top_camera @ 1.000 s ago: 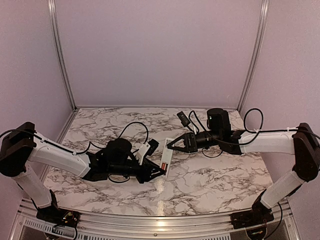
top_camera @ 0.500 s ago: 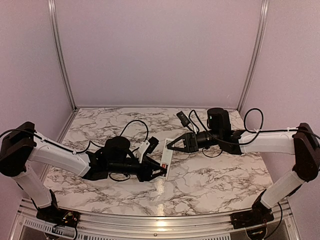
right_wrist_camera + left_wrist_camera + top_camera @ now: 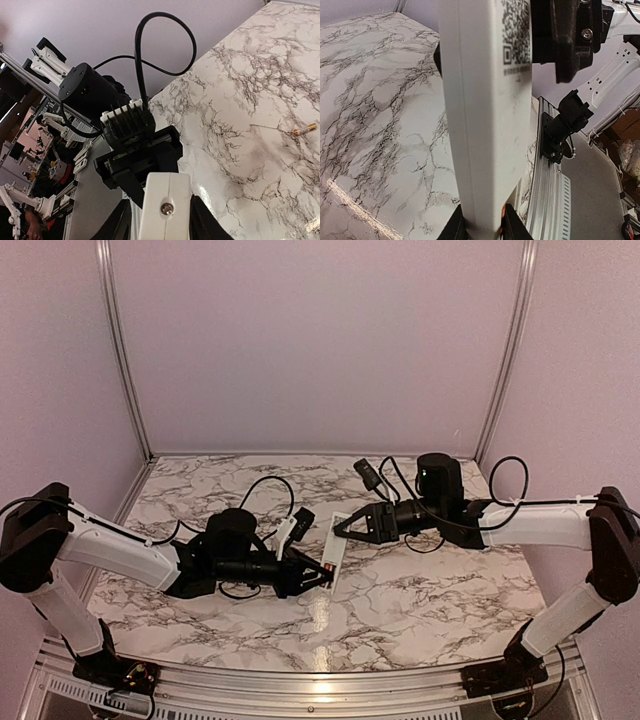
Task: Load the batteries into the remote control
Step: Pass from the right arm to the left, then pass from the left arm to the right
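Remote control (image 3: 334, 552): white, raised above the marble table (image 3: 430, 590), near end clamped in the left gripper (image 3: 320, 577). Right gripper (image 3: 339, 528): fingers flank the far end; gripping or merely alongside, cannot tell. One battery (image 3: 305, 130): lying loose on the table.

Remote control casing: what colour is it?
The remote control is white, with a black QR code printed on it; clearest in the left wrist view.

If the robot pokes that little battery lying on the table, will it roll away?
Probably: the battery is a small round cylinder lying on its side. The table looks smooth and shiny, so little would stop it. Tiny, so likely light.
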Controlling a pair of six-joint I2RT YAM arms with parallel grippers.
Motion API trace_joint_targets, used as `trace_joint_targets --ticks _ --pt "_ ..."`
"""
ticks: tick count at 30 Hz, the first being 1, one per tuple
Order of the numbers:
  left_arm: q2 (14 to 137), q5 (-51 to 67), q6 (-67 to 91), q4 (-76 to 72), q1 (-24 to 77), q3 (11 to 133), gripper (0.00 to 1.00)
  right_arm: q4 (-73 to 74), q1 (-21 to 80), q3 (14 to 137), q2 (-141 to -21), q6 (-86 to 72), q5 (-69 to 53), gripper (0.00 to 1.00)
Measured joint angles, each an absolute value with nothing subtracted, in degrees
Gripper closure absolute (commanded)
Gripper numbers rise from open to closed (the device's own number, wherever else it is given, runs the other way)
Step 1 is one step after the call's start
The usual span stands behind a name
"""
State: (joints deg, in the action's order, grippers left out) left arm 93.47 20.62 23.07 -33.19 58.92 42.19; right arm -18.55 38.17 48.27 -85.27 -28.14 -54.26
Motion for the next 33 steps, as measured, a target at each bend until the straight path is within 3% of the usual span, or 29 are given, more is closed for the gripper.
trace_joint_targets --ticks 4,9,14,18,20,25,31,33 --pt "93.47 21.08 23.18 -34.76 58.74 42.13 0.95 -19.44 38.28 48.27 -85.27 -29.82 -55.86 0.59" --pt "93.45 22.00 23.20 -36.60 58.39 41.67 0.95 -21.41 38.30 48.07 -85.32 -31.70 -57.45 0.69" --pt "93.45 22.61 23.35 -37.41 58.26 41.52 0.96 -23.11 38.30 47.90 -85.97 -33.19 -57.82 0.70" --pt "93.45 23.11 23.62 -36.67 58.08 41.52 0.96 -23.51 38.28 47.90 -86.72 -32.80 -57.21 0.88" --pt "93.41 23.79 24.95 -36.56 58.04 41.54 0.85 -23.35 38.09 47.90 -87.11 -31.20 -56.64 0.99" --pt "93.21 23.38 24.12 -34.76 57.78 41.93 0.45 -21.82 37.95 48.01 -87.26 -29.91 -56.10 1.00" --pt "89.21 20.32 20.78 -29.34 54.00 42.15 0.32 -21.50 35.33 47.22 -87.09 -31.92 -56.55 1.00" --pt "86.89 18.26 19.84 -26.74 51.96 42.41 0.32 -21.85 33.80 46.19 -86.67 -32.36 -56.55 1.00"
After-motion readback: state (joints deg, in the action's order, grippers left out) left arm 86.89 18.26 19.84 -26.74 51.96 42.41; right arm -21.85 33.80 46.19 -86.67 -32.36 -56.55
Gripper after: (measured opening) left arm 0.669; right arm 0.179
